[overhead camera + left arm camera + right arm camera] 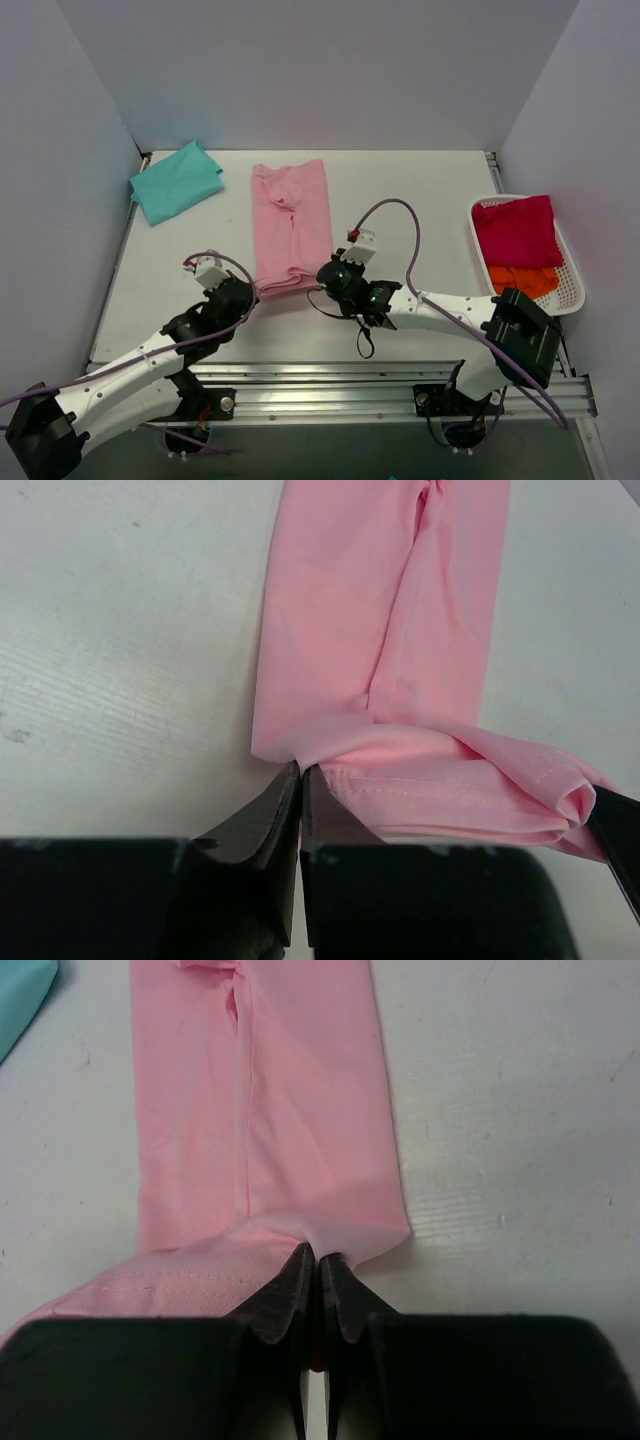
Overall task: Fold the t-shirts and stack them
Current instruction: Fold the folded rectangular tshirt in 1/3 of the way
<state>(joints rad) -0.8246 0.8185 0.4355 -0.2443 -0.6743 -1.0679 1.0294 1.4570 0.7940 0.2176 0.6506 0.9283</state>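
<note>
- Left gripper (300, 768) and right gripper (316, 1252), jaws narrow, each pinched a near corner of the pink shirt (290, 225).
- I needed to carry both corners level toward the far edge of the table (420, 190).

The pink t-shirt (290, 225) is soft, matt knit cloth, smooth apart from shallow creases, with a stitched hem. The teal t-shirt (176, 182), at the table's far left corner, is similar matt cloth. The table (420, 190) has a white, matt top, faintly grained and lightly scuffed. The left gripper (301, 770) and right gripper (318, 1255) have dark, hard, slightly glossy fingers that look like plastic. At the right edge, a white plastic lattice basket (568, 270) holds red cloth (515, 232) and orange cloth (522, 280). Bare ribbed metal rails (330, 378) line the near edge.
</note>
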